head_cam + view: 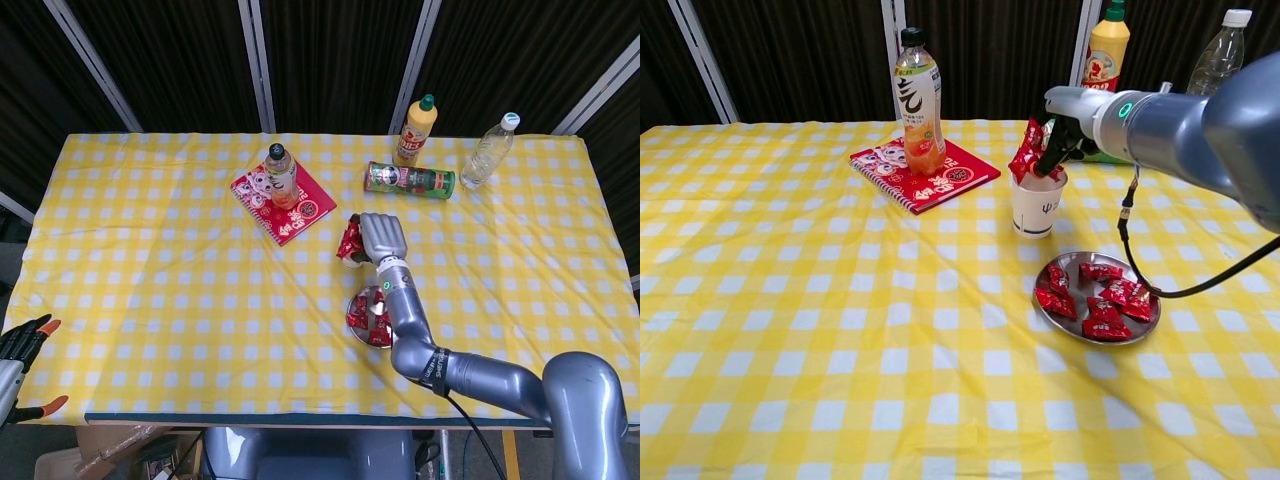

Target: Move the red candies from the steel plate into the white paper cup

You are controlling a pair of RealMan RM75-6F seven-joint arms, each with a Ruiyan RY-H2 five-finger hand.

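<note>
My right hand [1068, 135] [382, 238] hovers just above the white paper cup [1037, 205] and pinches a red candy [1026, 155] [348, 240] that hangs over the cup's left rim. In the head view the hand hides most of the cup. The steel plate [1145, 325] [352, 318] lies on the cloth just in front of the cup, with several red candies [1092, 296] [368, 320] on it. My left hand [20, 345] shows at the far lower left of the head view, off the table, fingers spread and holding nothing.
A red notebook [960, 175] with an orange drink bottle [919, 102] on it lies left of the cup. Behind the cup are a yellow sauce bottle [417, 130], a green can lying on its side [409, 180] and a clear water bottle [490, 150].
</note>
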